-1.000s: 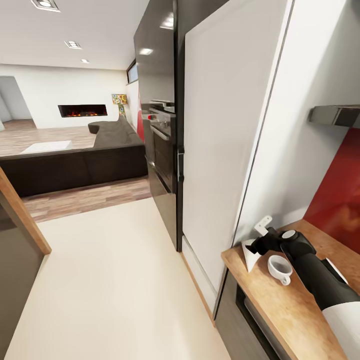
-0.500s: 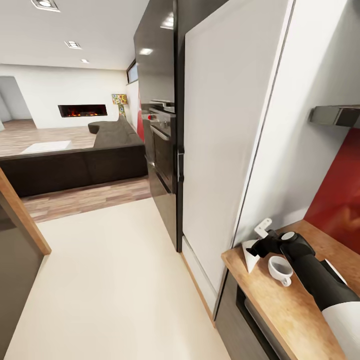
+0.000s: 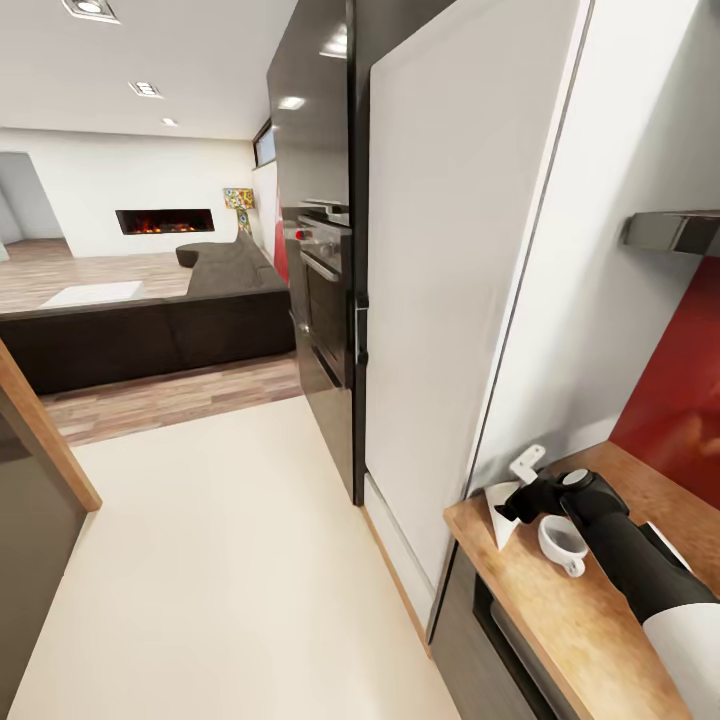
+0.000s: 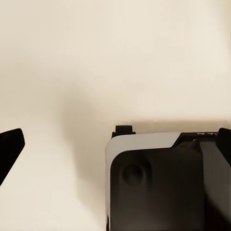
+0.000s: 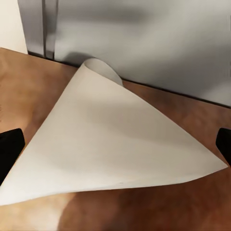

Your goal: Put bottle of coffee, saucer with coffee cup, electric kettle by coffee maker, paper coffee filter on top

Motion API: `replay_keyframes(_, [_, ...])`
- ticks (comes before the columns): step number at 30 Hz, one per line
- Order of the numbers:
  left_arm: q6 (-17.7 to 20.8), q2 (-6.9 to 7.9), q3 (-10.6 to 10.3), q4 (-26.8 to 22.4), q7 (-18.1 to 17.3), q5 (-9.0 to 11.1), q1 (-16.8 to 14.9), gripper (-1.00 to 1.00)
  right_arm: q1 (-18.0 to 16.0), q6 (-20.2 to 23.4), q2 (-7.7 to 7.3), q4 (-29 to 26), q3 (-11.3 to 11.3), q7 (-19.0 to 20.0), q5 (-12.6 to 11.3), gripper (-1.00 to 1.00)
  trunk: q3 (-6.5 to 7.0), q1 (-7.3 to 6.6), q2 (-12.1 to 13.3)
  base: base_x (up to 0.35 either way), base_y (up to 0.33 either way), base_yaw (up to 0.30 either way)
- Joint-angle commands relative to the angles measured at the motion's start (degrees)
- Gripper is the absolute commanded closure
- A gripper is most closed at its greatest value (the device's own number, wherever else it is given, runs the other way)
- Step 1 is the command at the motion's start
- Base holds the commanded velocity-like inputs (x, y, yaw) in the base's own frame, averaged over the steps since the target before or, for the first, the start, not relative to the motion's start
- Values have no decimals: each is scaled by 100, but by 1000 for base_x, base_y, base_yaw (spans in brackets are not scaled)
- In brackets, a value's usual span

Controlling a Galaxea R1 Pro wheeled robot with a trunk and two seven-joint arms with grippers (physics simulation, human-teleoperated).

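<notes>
My right gripper (image 3: 512, 505) sits low over the far end of the kitchen countertop (image 3: 560, 620), jaws spread wide, holding nothing. In the right wrist view its two black fingertips (image 5: 9, 149) stand at opposite edges, with the paper coffee filter (image 5: 113, 144) lying between them on the wood. I cannot tell whether either tip touches the paper. The filter is a white folded cone, lying flat, its rolled open end toward the grey wall panel behind it.

From the head view, the filter (image 3: 500, 508) rests at the countertop's corner, just beside the tall white cabinet side (image 3: 450, 250). The coffee cup (image 3: 562, 544) stands upright just beside my right forearm, near the filter but apart from it. The red backsplash (image 3: 675, 400) runs behind the worktop.

My left gripper (image 4: 9, 144) hangs over pale cream floor (image 3: 230, 560); both dark fingertips show, spread wide open.
</notes>
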Motion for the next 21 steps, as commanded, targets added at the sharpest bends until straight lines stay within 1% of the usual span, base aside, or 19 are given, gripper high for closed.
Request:
replay_keyframes(1, [-20, 2, -8, 6, -3, 3, -5, -100, -6, 11, -4, -7, 9, 47, 60, -100, -13, 4, -13, 0, 0, 0])
replay_keyframes(8, [-20, -3, -3, 13, -3, 3, -3, -100, -6, 11, -3, 4, 9, 64, 59, -100, -13, 4, -13, 0, 0, 0])
replay_keyframes(10, [-20, -3, -2, 13, -2, 3, -1, -100, -6, 11, -3, 10, 12, 114, 59, -100, -13, 4, -13, 0, 0, 0])
replay_keyframes(11, [-20, -3, -1, 13, -1, 3, -1, -100, -6, 11, -3, 48, 11, 229, 59, -100, -13, 4, -13, 0, 0, 0])
replay_keyframes(12, [-20, -3, -1, 13, -1, 3, -3, -100, -6, 11, -3, 57, 11, 258, 59, -100, -13, 4, -13, 0, 0, 0])
replay_keyframes(21, [-20, 5, 0, 13, -5, 3, -5, -100, -6, 7, -3, 75, 9, 308, 61, -100, -13, 4, -13, 0, 0, 0])
